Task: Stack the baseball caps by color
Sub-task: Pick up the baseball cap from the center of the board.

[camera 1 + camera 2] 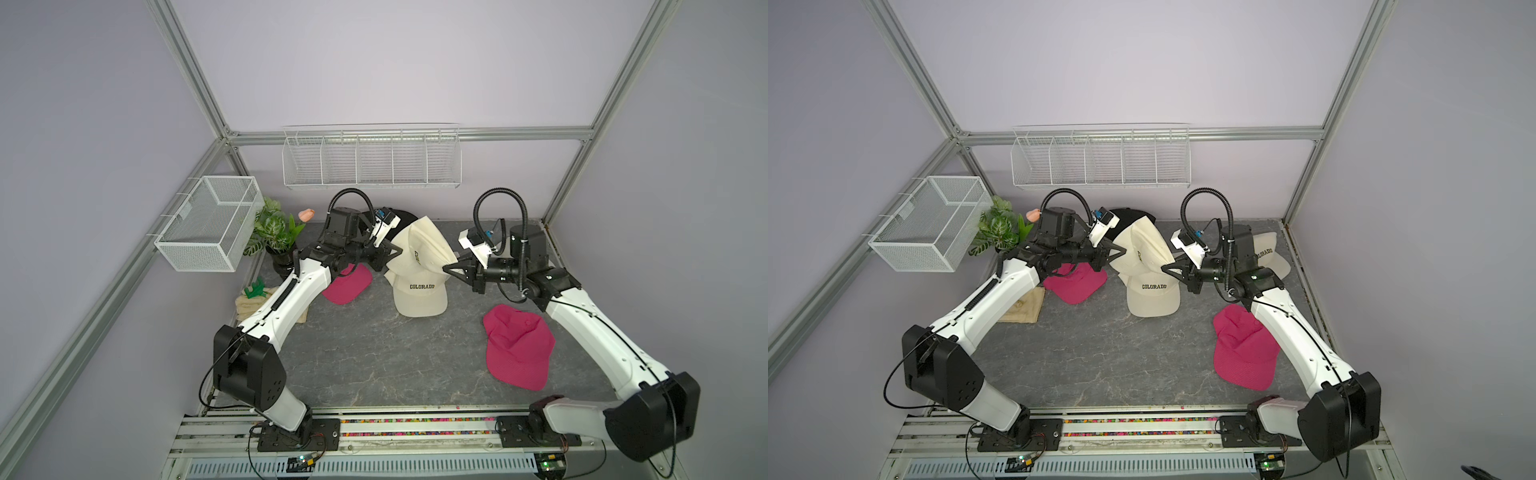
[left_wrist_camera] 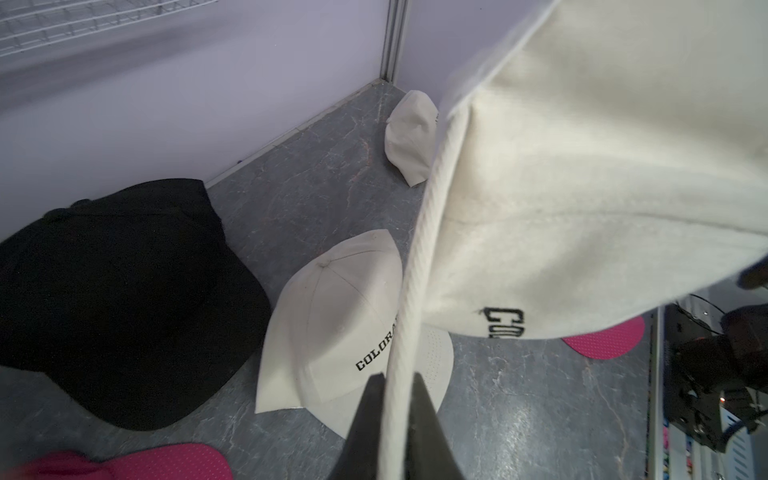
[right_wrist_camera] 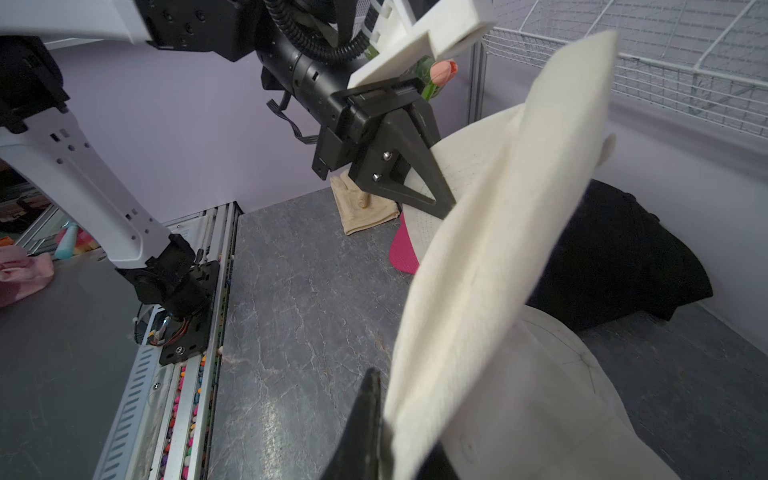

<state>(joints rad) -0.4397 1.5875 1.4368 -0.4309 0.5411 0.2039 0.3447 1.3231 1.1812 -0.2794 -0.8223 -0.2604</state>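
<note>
**Top views.** Lifted cream cap point(image 1: 419, 245): held in the air over the far middle of the counter point(image 1: 374, 353), between the left tool point(image 1: 399, 250) and the right tool point(image 1: 446, 268). Lower cream cap point(image 1: 420, 297), lettered COLORADO: on the counter directly beneath. Black cap point(image 1: 401, 216): behind, by the far wall. Left pink cap point(image 1: 347, 286): partly under the left arm. Right pink cap point(image 1: 517, 347): near right. Far cream cap point(image 1: 1273, 257): far right, behind the right arm.

**Left wrist view.** Left tool point(image 2: 397, 380) clamped on the lifted cap's point(image 2: 582, 208) corded rim.

**Right wrist view.** Right tool point(image 3: 386, 395) clenched on the same cap's crown.
</note>
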